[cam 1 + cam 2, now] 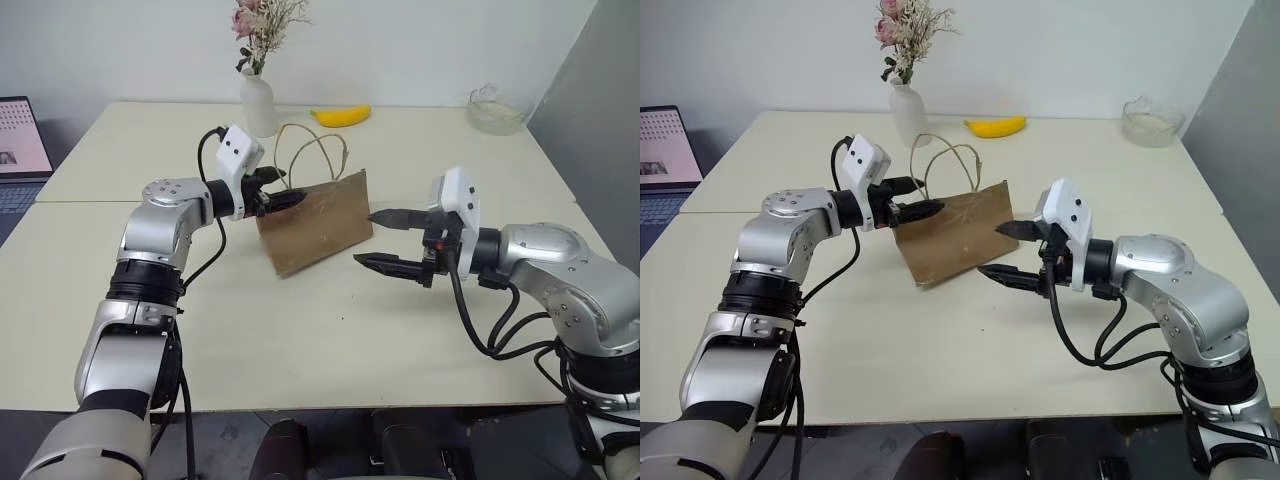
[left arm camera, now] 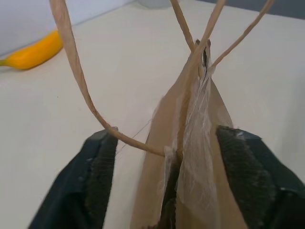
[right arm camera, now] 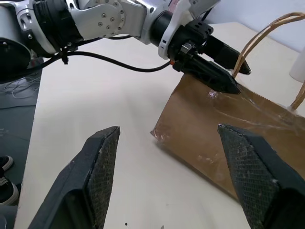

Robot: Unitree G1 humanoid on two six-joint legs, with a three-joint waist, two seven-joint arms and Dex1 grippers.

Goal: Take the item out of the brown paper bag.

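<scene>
One brown paper bag (image 1: 315,222) stands on the desk (image 1: 300,330), two cord handles (image 1: 305,152) up. The left tool (image 1: 287,193) straddles its top edge, unclenched; the right tool (image 1: 385,240), released, waits at its three o'clock. One banana (image 1: 341,116) lies at twelve.

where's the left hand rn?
Left hand is at the top left edge of the brown paper bag, fingers straddling the rim beside the cord handles.
</scene>
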